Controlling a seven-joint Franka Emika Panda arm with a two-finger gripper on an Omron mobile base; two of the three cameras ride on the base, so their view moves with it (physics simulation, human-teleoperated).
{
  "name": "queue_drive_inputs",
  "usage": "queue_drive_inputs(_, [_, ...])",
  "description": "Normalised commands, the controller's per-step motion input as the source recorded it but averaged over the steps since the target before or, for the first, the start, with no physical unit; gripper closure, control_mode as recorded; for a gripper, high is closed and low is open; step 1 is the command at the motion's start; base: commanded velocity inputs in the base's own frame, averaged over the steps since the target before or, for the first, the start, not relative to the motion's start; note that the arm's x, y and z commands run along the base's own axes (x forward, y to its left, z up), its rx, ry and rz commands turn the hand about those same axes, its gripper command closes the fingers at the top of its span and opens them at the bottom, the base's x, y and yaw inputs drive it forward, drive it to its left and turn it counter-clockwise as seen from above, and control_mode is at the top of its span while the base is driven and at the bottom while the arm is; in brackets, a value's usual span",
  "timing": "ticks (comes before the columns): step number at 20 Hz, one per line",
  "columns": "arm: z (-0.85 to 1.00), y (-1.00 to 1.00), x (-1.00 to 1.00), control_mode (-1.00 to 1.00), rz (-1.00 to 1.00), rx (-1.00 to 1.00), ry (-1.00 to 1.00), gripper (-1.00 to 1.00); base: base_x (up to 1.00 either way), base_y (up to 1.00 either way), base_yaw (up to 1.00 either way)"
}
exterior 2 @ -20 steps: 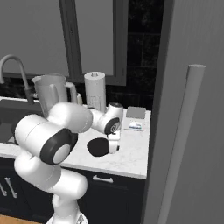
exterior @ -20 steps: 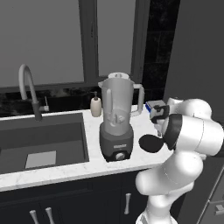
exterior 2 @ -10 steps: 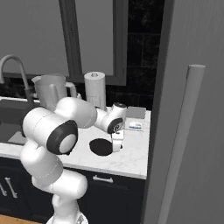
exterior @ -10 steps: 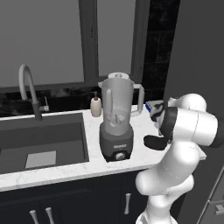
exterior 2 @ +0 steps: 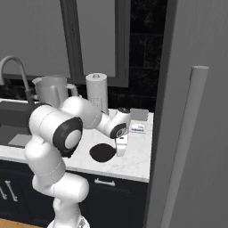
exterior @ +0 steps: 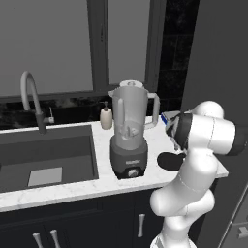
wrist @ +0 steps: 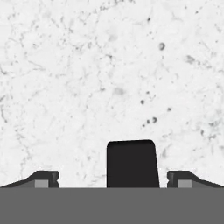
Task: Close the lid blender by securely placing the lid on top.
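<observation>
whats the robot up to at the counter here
The arm has just let go of the black lid, which lies flat on the marble counter to the right of the blender. The gripper is open, hanging just over the lid's tab, with nothing held. The blender jar's top has no lid on it yet.

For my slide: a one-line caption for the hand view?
Open end effector pointing down at the marble counter, the lid's black tab between its fingertips.
</observation>
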Motion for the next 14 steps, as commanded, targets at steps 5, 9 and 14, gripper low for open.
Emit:
queue_drive_inputs(5, [-0.32, 0.04, 0.01, -1.00, 0.00, 0.00, -0.06, -1.00, 0.00, 0.00, 0.00])
queue_drive_inputs(9, [-0.30, 0.13, 0.00, -1.00, 0.00, 0.00, -0.06, -1.00, 0.00, 0.00, 0.00])
queue_drive_inputs(14, [-0.28, 0.27, 0.00, -1.00, 0.00, -0.01, -0.02, -1.00, 0.00, 0.00, 0.00])
